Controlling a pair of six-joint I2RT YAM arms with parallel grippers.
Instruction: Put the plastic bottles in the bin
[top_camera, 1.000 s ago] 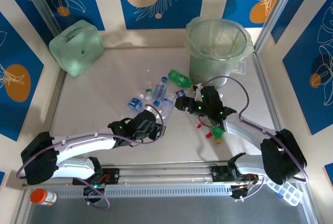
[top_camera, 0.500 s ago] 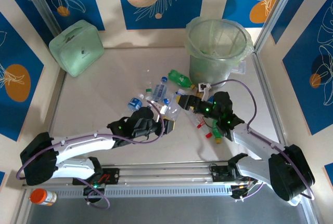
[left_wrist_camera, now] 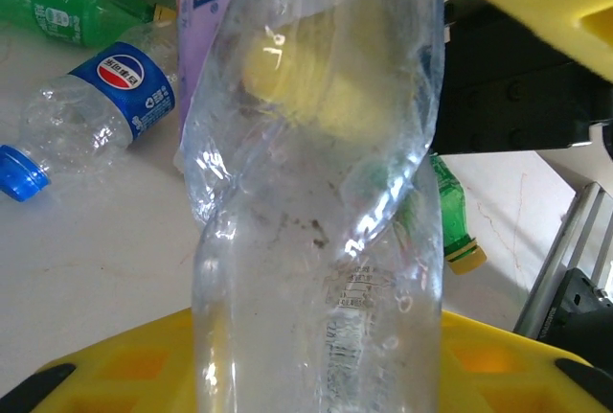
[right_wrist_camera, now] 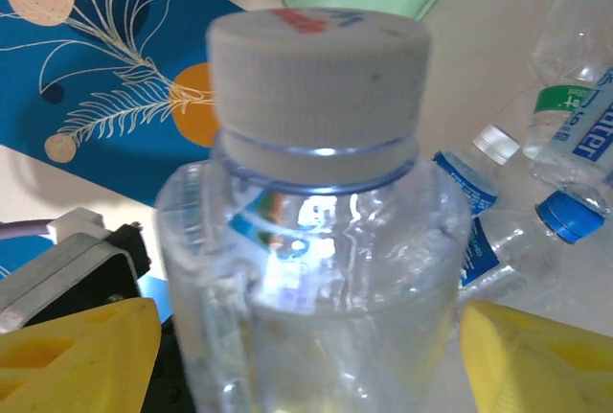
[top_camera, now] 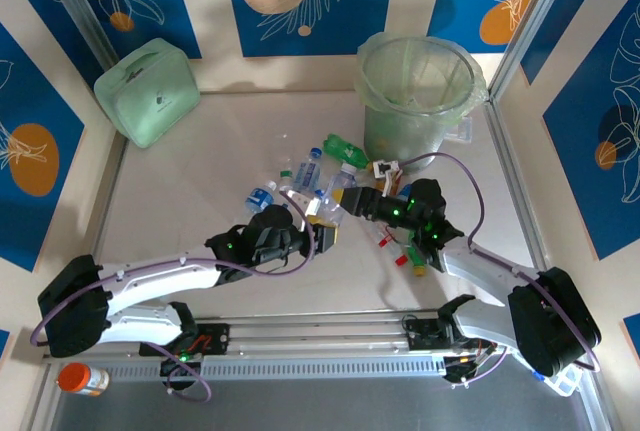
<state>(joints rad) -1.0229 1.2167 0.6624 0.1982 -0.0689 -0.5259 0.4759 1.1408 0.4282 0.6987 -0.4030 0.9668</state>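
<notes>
Clamped at frame centre: clear crushed plastic bottle with white cap (top_camera: 331,208). Pinched tight by left gripper (top_camera: 321,226) at the lower-left end, right gripper (top_camera: 352,201) still open around the capped end. Long axis slanting lower left to upper right, toward pale-green translucent round bin (top_camera: 400,143).

A pale worktop (top_camera: 185,186) is shown. A mint-green case (top_camera: 148,91) is set at its far left, a bin (top_camera: 390,131) at its far right, and crushed bottles (top_camera: 262,197) are scattered between them.
</notes>
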